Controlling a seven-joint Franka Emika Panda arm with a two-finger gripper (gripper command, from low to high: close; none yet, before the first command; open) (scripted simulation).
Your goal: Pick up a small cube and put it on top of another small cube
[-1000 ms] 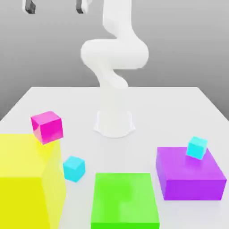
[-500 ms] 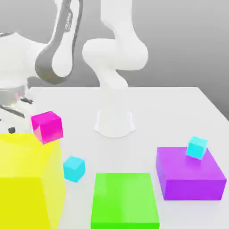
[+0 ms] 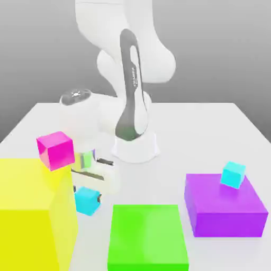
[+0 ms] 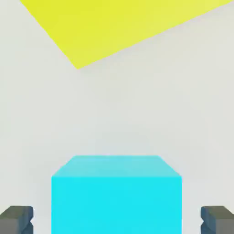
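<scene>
Cyan marks the small cube [image 3: 87, 201] that sits on the white desk [image 3: 211, 132], just beside the big yellow block [image 3: 32, 211] and near the green block [image 3: 148, 235]. The white arm [image 3: 132, 84] bends down over it, and the claw [image 3: 86, 197] is lowered around this cube. In the hand view the two dark fingers [image 4: 16, 218] stand on either side of the cube [image 4: 116, 196], each with a strip of pale desk showing between it and the cube's face, so the claw is partly spread and not pressing on the cube. A corner of the yellow block [image 4: 114, 23] lies beyond the cube in that view. A second cyan cube [image 3: 233, 174] rests on top of the purple block [image 3: 225, 209], toward the exterior view's right, well apart from the first. A magenta cube [image 3: 55, 150] sits at the far edge of the yellow block, slightly tilted, close to the arm's hand.
</scene>
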